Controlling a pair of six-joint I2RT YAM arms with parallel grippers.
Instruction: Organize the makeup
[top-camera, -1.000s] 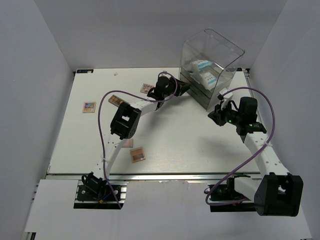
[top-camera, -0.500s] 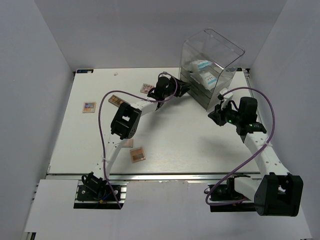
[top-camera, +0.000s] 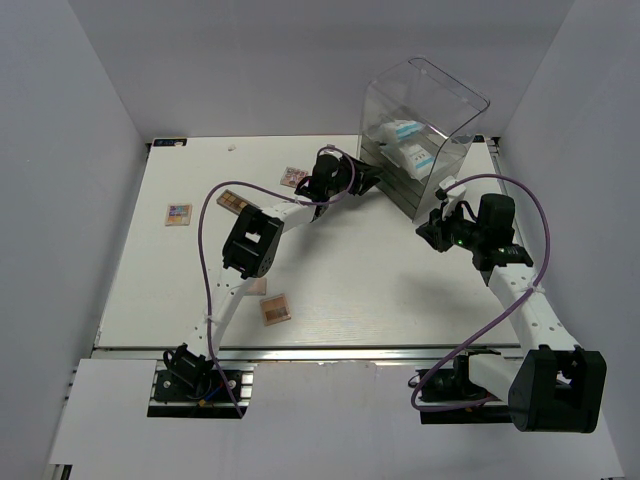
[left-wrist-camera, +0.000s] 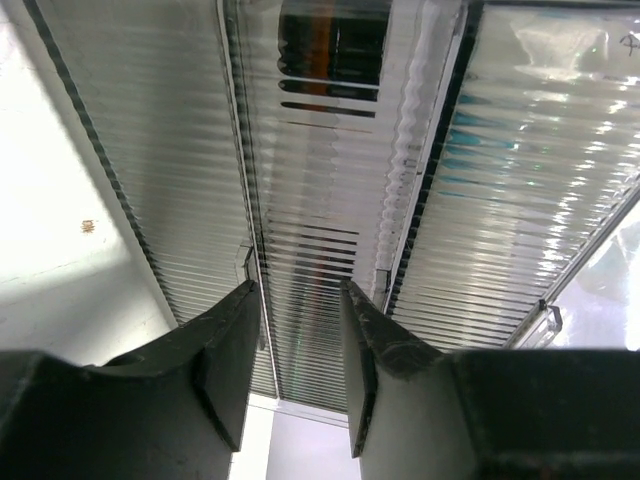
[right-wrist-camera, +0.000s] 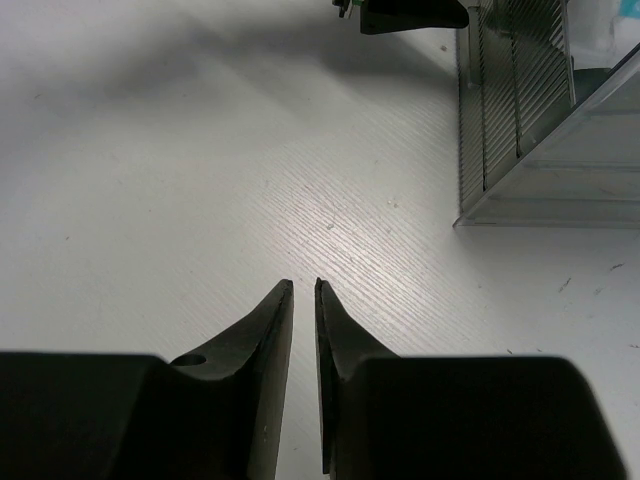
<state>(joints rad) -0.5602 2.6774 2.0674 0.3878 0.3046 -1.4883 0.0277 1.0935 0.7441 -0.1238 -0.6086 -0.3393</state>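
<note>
The bench (top-camera: 350, 280) was white with a fine linear grain. The drawer box (top-camera: 425, 105) was clear, its drawer fronts ribbed. Inside it, the pouches (top-camera: 410, 152) were white with teal-blue print. The loose palettes (top-camera: 275, 309) looked pink and brown, and the far-left palette (top-camera: 178, 214) seemed multicoloured. The cables (top-camera: 200, 240) were purple.

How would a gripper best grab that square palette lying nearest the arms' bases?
I'd pinch two opposite edges of the square palette, coming straight down from above. It lies flat on the table, so only its thin sides offer a hold.
</note>
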